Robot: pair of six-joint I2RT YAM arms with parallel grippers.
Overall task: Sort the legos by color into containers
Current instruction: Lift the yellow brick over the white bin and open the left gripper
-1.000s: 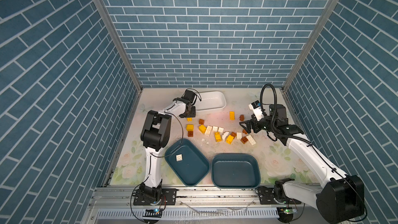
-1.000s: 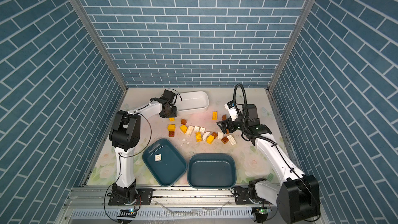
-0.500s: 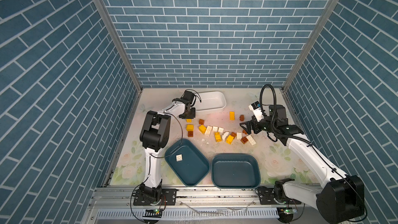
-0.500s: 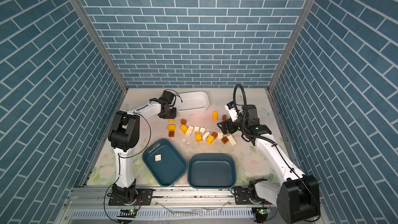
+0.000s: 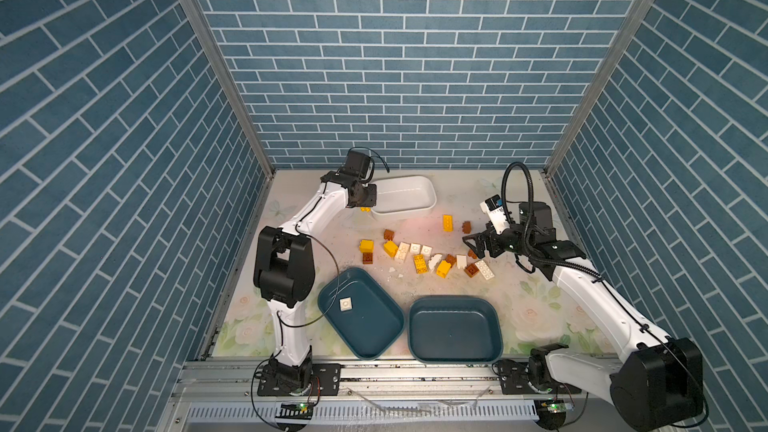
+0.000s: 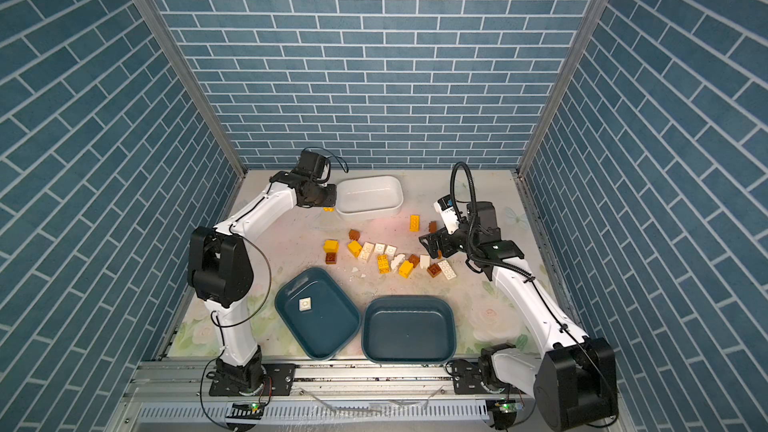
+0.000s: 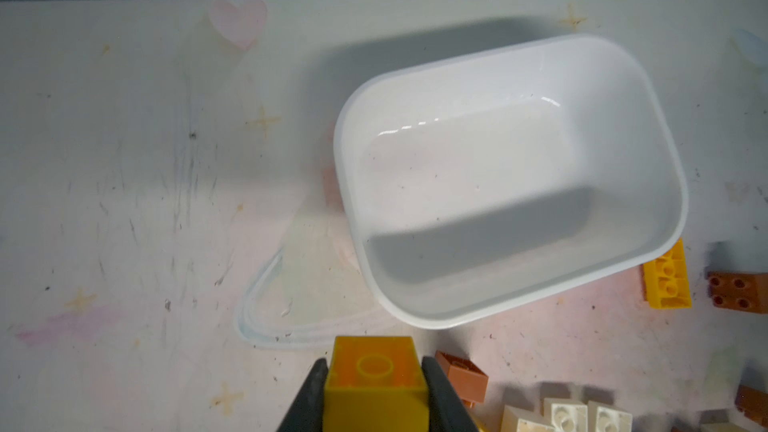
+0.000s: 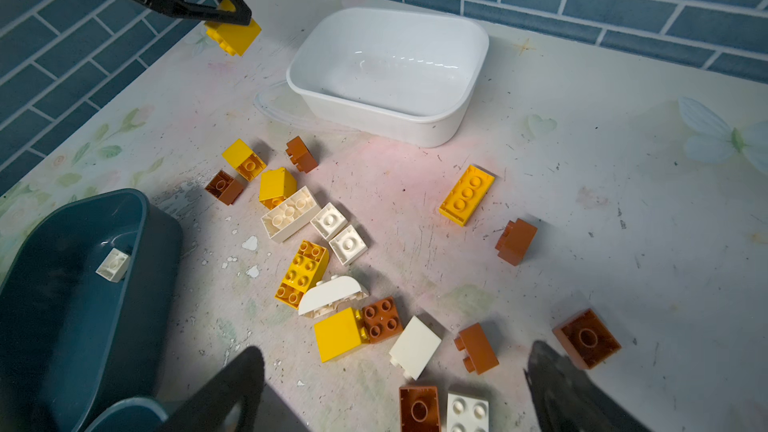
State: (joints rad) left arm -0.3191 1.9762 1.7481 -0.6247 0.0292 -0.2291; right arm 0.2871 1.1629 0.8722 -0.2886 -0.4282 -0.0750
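Note:
My left gripper is shut on a yellow lego and holds it off the table beside the left end of the white container. The same yellow lego hangs from the left gripper in the right wrist view. Several yellow, brown and white legos lie scattered mid-table. My right gripper stands open high above the right end of that scatter, fingers wide apart and empty. One teal container holds a single white lego. The other teal container holds nothing.
The white container sits at the back, near the brick-pattern wall. Both teal containers stand side by side at the front edge. Small white crumbs lie between the scatter and the teal containers. A long yellow lego lies apart at the back right.
My left gripper closed on the yellow lego and lifted it well off the table by the white container. The right arm has not moved.

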